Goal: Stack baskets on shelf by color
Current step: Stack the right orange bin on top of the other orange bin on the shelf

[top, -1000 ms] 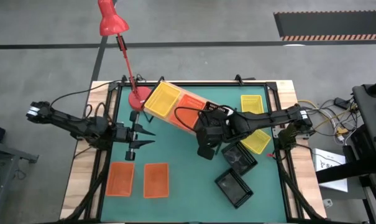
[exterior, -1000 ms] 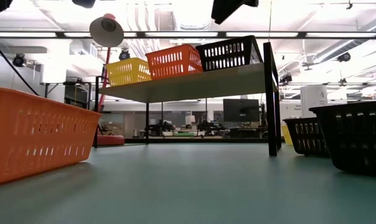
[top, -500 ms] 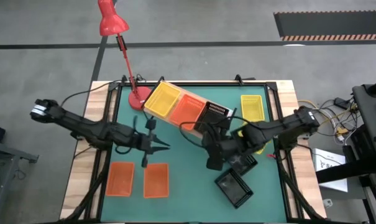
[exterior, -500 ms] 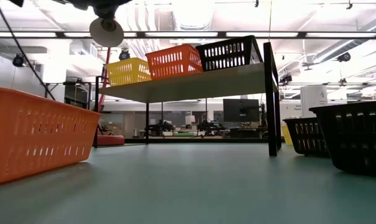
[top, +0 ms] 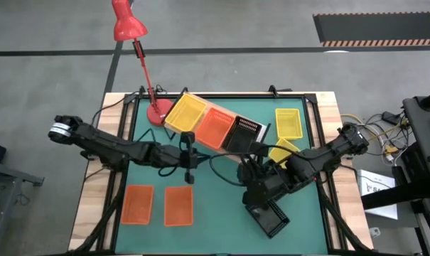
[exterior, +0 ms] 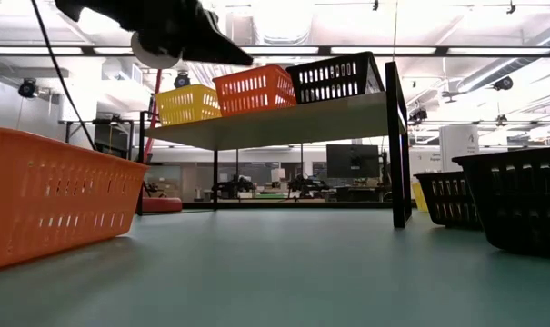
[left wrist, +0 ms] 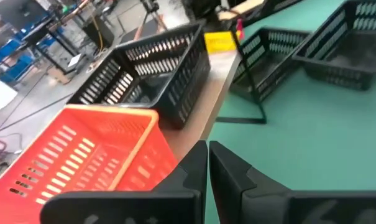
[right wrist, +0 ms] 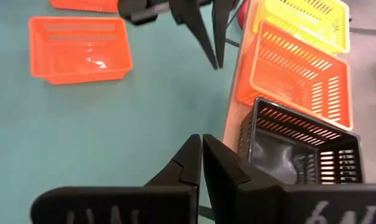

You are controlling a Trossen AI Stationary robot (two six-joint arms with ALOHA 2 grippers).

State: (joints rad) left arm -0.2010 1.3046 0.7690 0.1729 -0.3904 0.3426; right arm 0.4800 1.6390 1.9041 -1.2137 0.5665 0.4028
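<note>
The left arm has swung inward; left gripper (top: 188, 158) and right gripper (top: 251, 186) pressed together, empty. Orange baskets (top: 165, 205) at seven o'clock: light, stiff; grip a rim.

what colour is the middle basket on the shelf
Red-orange: the middle basket sits between a yellow and a black one on the shelf. The high view shows it best.

You looked straight down from high up, level from the table top, and close from both wrists; all saw the shelf (top: 213, 129).
</note>
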